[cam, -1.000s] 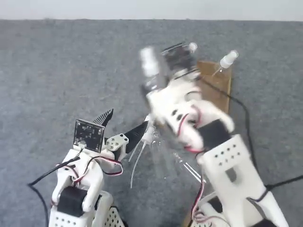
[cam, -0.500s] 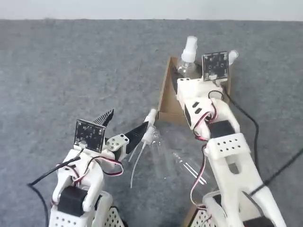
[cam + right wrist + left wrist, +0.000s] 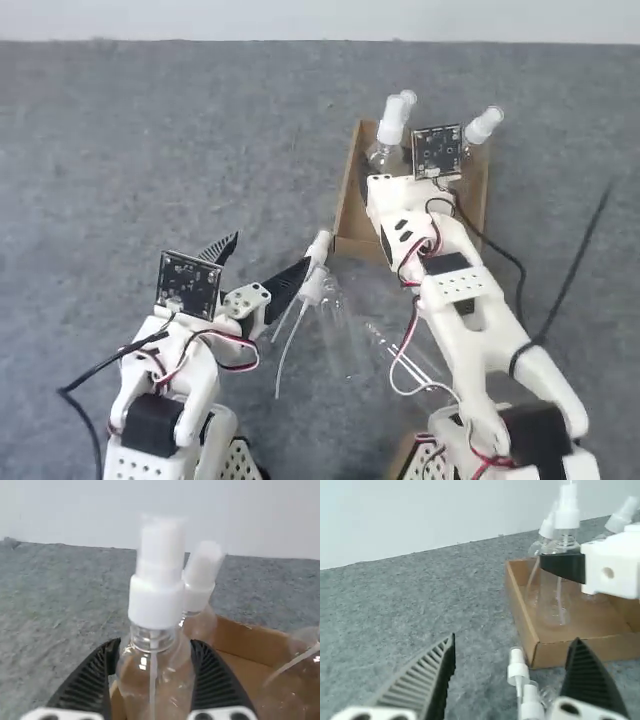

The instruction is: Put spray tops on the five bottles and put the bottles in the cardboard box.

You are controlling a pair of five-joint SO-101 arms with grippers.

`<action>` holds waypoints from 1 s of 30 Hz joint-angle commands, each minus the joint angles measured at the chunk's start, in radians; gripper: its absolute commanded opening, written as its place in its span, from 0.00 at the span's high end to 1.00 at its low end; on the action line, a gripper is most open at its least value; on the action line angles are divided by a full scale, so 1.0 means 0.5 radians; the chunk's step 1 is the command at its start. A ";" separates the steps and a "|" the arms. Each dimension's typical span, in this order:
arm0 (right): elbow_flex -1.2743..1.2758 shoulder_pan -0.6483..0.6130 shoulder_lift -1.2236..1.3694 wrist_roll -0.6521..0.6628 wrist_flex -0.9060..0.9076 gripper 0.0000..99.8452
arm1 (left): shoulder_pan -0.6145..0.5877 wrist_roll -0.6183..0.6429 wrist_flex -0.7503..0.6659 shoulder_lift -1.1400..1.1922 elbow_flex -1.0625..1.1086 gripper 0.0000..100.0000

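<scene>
Right gripper (image 3: 157, 662) first: its ribbed black fingers (image 3: 212, 675) are clamped on either side of a clear bottle (image 3: 152, 680), just under the shoulder, with the white spray top (image 3: 157, 595) standing upright above them. That's a firm two-sided hold.

The bottle hangs inside the cardboard box (image 3: 346, 205); from the left wrist view it sits low near the box floor, though I can't tell whether it's touching down. Two more capped bottles are in there, one just behind the held one (image 3: 200, 587) and one off to the side (image 3: 482, 125).

Over to the left gripper (image 3: 270, 252): fingers spread wide, nothing between them, hovering low over the grey mat (image 3: 150, 150). Just beside it lie two clear bottles (image 3: 338, 325), with two loose white spray heads (image 3: 517, 666) near them.

On handling, my read is that these bottles look empty, so very light, with thin smooth plastic walls that will slip or flex under a hard squeeze. The spray head makes them top-heavy. The best hold is on the body right below the shoulder, never on the spray head itself, which could pop loose or tilt.
</scene>
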 commanded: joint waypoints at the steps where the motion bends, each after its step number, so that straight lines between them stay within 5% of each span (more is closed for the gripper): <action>1: -0.015 0.032 0.057 -0.025 -0.146 0.99 | -0.132 0.000 -0.049 -0.018 -0.014 0.75; 6: 0.015 0.032 0.180 -0.025 -0.299 0.99 | -0.169 0.000 -0.071 -0.018 -0.011 0.84; 30: 0.064 0.035 0.367 -0.031 -0.471 0.99 | -0.169 0.000 -0.061 -0.018 -0.008 0.84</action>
